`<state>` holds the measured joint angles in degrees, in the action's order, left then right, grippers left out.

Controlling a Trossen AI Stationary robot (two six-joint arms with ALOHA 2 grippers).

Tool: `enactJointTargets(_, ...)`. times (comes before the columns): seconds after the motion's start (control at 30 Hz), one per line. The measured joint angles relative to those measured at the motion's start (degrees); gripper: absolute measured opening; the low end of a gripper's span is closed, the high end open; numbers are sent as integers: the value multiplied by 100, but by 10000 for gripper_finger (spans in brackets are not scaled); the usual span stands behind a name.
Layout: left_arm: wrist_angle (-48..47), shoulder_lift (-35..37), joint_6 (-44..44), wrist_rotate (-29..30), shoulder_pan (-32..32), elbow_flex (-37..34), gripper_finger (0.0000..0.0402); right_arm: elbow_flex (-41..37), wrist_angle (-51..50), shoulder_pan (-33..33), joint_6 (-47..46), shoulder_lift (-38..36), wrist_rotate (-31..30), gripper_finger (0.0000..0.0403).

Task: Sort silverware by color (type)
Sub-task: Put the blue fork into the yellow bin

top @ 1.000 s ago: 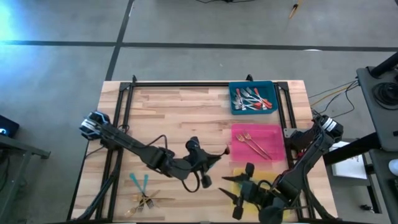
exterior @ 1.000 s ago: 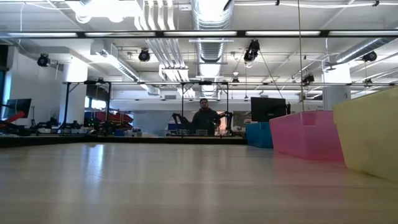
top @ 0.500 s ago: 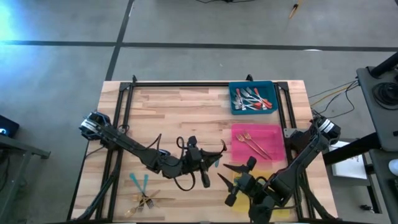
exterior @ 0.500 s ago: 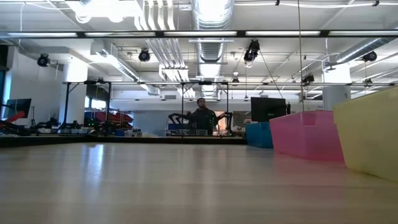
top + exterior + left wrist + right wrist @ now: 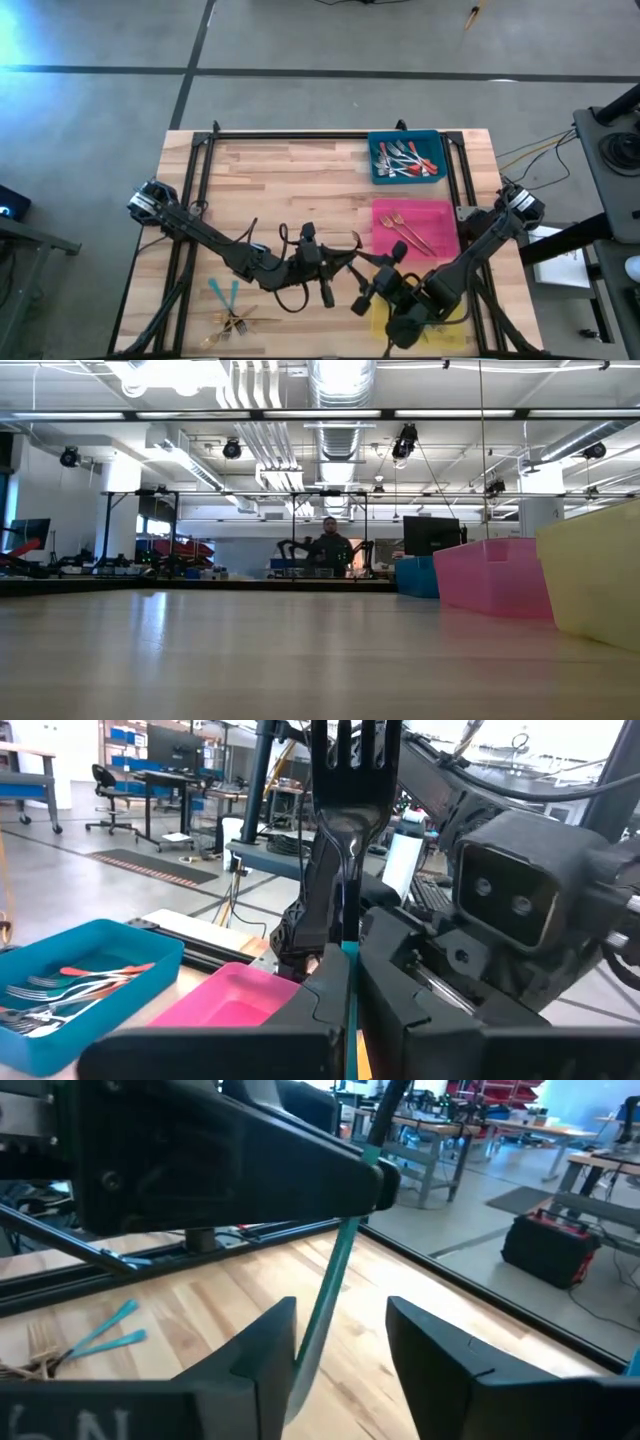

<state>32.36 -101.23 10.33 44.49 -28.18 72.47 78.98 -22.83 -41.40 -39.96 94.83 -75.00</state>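
Observation:
My left gripper (image 5: 350,260) hangs over the table's middle near part, shut on a teal-handled fork (image 5: 355,780) whose tines point up. My right gripper (image 5: 340,1308) is open close beside it (image 5: 370,283). Its fingers (image 5: 255,1350) stand on either side of the fork's teal handle (image 5: 330,1290); I cannot tell whether they touch it. Two more teal forks (image 5: 225,294) and a few gold forks (image 5: 236,323) lie on the table near its front left. The low view shows neither gripper. My left gripper pinches the fork's teal handle (image 5: 349,982) between its two fingers, near the end that joins the neck. The fork stands across the fingertips and is lifted clear of the table. Its tines (image 5: 357,745) stick up above the fingertips, and the handle's free end (image 5: 305,1365) juts down toward my right gripper.
Three trays stand in a row at the table's right: a blue one (image 5: 432,143) with red-handled silver forks, a pink one (image 5: 440,215) with gold forks, and a yellow one (image 5: 382,318) mostly under my right arm. Bare wood spreads over the table's far left.
My right gripper has moved from over the yellow tray toward the table's left and far side, up to the left gripper and the fork's handle. My left gripper has shifted slightly toward the near edge and has kept hold of the fork.

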Motion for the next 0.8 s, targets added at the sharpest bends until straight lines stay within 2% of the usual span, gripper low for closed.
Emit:
enactJointTargets(0.13,61,0,-79,0,7,0,0,0,-64,18,2,0,0,110)
enactJointTargets(0.3,86,0,-113,-6,4,0,0,0,-116,18,228,-1,-6,22)
enactJointTargets(0.6,-101,33,-713,-22,-9,0,0,4,-136,16,537,-107,57,10)
enactJointTargets(0.7,-585,160,-818,-63,-22,8,3,4,-276,-22,693,-313,544,9)
enactJointTargets(0.8,-1363,358,-787,-41,-33,5,10,23,-606,-56,233,-616,1278,9)
